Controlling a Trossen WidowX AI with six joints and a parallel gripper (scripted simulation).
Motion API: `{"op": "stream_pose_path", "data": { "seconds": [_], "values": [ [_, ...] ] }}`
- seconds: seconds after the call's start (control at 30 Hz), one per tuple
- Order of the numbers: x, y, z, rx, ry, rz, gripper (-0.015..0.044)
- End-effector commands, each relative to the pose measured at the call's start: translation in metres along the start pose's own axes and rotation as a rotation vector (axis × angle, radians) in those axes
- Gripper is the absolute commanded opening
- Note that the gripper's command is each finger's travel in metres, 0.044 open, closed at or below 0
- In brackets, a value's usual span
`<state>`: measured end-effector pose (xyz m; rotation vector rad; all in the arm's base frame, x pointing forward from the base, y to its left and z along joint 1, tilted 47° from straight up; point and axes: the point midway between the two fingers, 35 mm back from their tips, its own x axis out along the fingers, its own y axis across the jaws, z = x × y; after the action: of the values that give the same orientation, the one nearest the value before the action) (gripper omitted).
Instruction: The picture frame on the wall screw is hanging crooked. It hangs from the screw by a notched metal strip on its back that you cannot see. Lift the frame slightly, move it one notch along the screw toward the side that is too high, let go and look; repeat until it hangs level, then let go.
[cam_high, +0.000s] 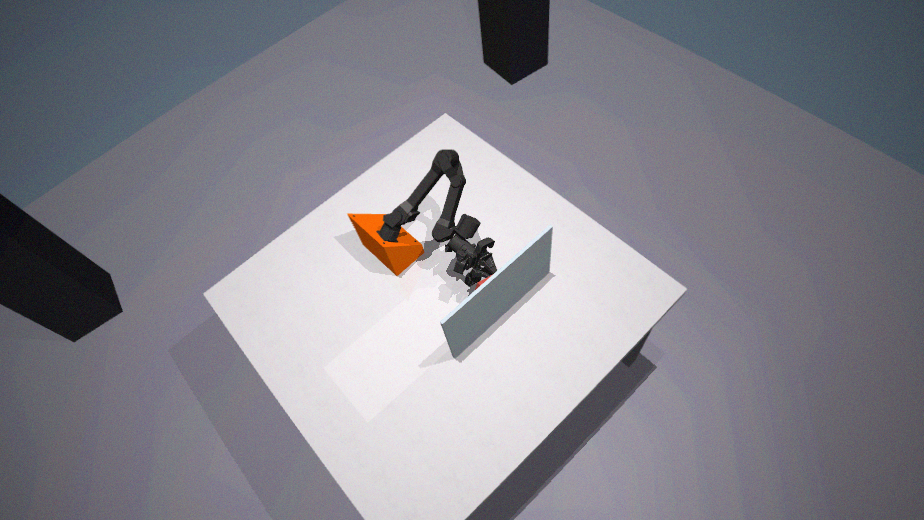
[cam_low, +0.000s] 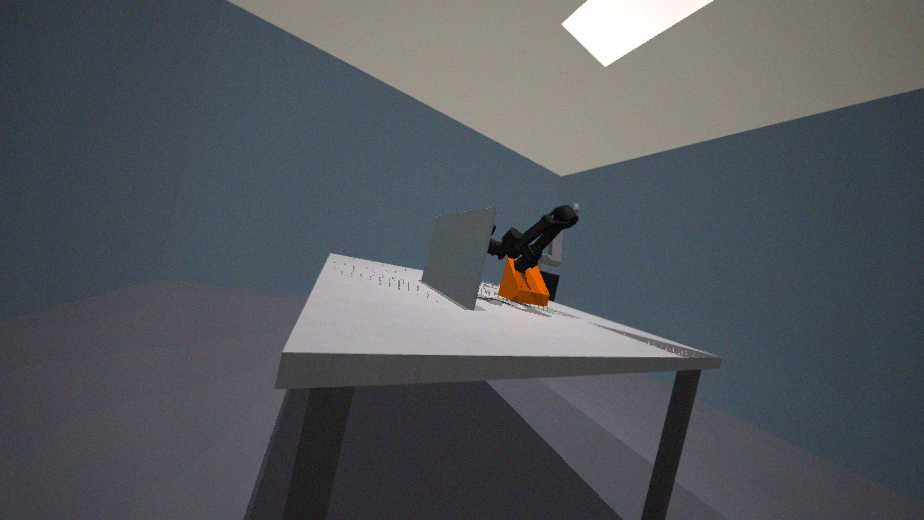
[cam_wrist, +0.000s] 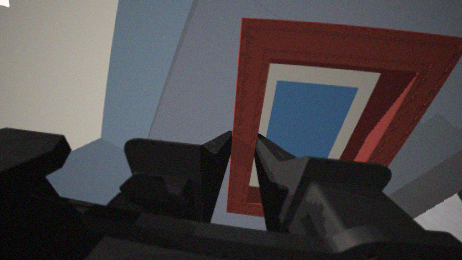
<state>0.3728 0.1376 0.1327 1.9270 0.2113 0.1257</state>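
The picture frame (cam_wrist: 325, 42) has a red border, a cream mat and a blue centre. In the top view only a small red piece of the frame (cam_high: 483, 282) shows over the panel's top edge. My gripper (cam_wrist: 243, 136) (cam_high: 484, 271) is shut on one side bar of the frame, with a fingertip on each side of the bar. The upright wall panel (cam_high: 501, 300) (cam_low: 455, 258) (cam_wrist: 210, 75) stands in front of the frame and hides it in the exterior view. The screw and the notched strip are hidden. The slanted wrist view does not show whether the frame is level.
The orange base (cam_high: 400, 258) (cam_low: 526, 295) carries the arm on the frame's side of the panel. The white table (cam_high: 290, 310) (cam_low: 387, 336) extends past both ends of the panel. Two dark pillars (cam_high: 514, 38) (cam_high: 51, 284) show beyond the table in the top view.
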Motion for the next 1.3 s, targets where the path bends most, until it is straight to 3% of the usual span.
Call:
{"op": "stream_pose_path", "data": {
  "seconds": [0.0, 1.27],
  "values": [
    [0.0, 0.0018, 0.0019, -0.003, -0.004, 0.005, 0.0],
    [0.0, 0.0015, 0.0071, -0.004, -0.004, 0.005, 0.0]
  ]
}}
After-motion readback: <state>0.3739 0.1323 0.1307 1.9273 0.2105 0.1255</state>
